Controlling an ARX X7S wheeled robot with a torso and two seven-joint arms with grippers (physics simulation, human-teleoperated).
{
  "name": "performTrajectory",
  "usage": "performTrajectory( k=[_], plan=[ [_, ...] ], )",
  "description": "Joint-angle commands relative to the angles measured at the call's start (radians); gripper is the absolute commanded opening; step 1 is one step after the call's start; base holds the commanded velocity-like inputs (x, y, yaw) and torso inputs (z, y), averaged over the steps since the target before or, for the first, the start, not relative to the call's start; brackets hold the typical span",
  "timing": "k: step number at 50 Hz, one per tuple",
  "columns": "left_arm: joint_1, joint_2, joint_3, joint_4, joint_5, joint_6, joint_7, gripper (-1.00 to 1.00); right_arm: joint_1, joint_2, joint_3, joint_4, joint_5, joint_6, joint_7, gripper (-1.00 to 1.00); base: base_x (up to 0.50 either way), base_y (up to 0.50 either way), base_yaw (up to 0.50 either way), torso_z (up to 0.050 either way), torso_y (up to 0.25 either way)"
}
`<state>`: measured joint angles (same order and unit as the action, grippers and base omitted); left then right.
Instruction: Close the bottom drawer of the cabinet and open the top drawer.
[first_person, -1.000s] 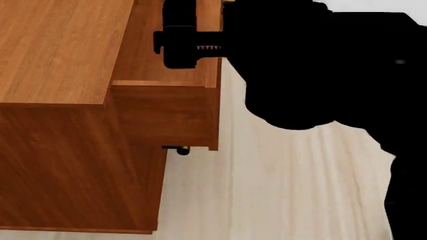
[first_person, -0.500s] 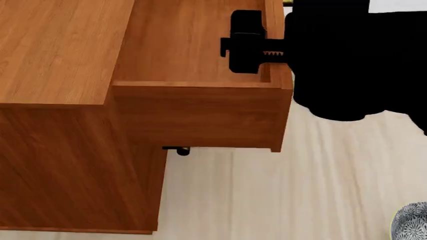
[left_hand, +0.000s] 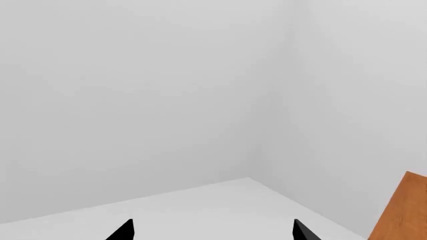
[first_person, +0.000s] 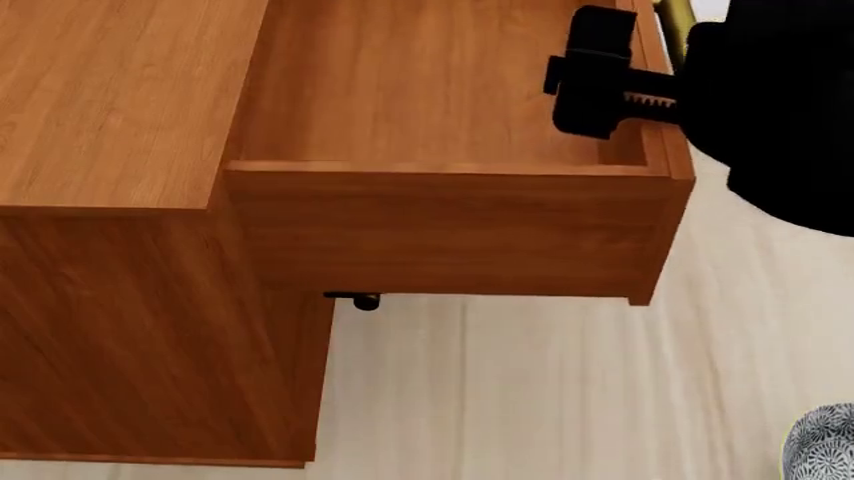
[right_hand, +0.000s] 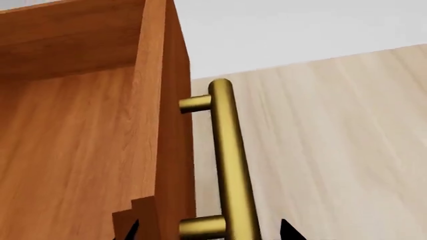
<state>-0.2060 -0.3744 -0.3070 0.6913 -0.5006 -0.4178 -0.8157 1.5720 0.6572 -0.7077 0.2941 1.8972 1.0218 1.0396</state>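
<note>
The reddish-brown cabinet (first_person: 120, 100) fills the left of the head view. Its top drawer (first_person: 441, 225) stands pulled far out to the right, empty inside. My right gripper (first_person: 641, 100) straddles the drawer's front panel, with one black finger (first_person: 594, 75) inside the box. In the right wrist view the brass bar handle (right_hand: 227, 160) and the front panel (right_hand: 170, 165) both lie between the open tips of the right gripper (right_hand: 208, 231). The bottom drawer is hidden under the top drawer. My left gripper (left_hand: 212, 232) is open on nothing, facing a white wall.
A short dark handle end (first_person: 355, 300) sticks out beneath the top drawer at the cabinet's front. A patterned bowl (first_person: 821, 445) sits on the pale wood tabletop (first_person: 534, 400) at the lower right. A cabinet edge (left_hand: 407, 210) shows in the left wrist view.
The top drawer has slid much farther out to the right, with my right gripper moving right at its front panel. The bowl has come into view.
</note>
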Motion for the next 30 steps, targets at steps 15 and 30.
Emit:
performTrajectory(
  k=[15,30],
  plan=[
    [0.053,0.027,0.014,-0.041,0.039,0.096,0.035,1.0,0.019,0.216,0.033,-0.032,-0.114,0.109,0.385,1.0,0.0,0.0,-0.01,0.0,0.017],
    [0.049,0.021,0.021,-0.039,0.038,0.086,0.029,1.0,0.091,0.228,0.073,-0.058,-0.04,0.108,0.426,1.0,0.0,0.0,-0.01,0.002,0.01]
  ],
)
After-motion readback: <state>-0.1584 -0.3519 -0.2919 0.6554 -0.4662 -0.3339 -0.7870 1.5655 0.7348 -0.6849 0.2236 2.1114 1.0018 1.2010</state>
